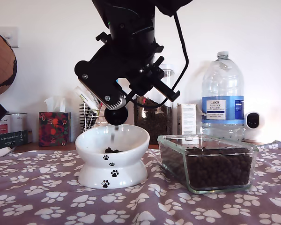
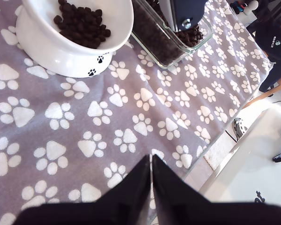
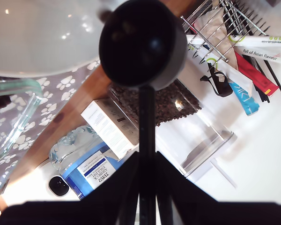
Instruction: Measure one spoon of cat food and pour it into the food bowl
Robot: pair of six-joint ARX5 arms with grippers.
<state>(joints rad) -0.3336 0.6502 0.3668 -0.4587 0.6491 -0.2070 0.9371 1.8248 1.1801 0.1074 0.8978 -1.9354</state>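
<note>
The black spoon (image 1: 116, 115) hangs tilted just above the white food bowl (image 1: 113, 165), and my second gripper (image 1: 114, 103) is shut on its handle. A faint blurred streak runs from the cup down into the bowl. In the second wrist view the spoon's round cup (image 3: 143, 44) looks dark inside, the second gripper (image 3: 147, 161) clamps the flat handle, and the bowl's rim (image 3: 37, 42) lies beside the cup. A heap of cat food (image 2: 82, 24) lies in the bowl (image 2: 47, 51). My first gripper (image 2: 151, 174) is shut and holds nothing, low over the paw-print cloth (image 2: 131, 108) near the table's edge.
A clear glass dish (image 1: 207, 165) full of kibble stands at the exterior view's right of the bowl. Behind stand a kibble jar (image 1: 154, 119), a small box (image 1: 187, 118), a water bottle (image 1: 222, 101), a wire rack of sachets (image 1: 88, 117) and a tissue box (image 1: 53, 127).
</note>
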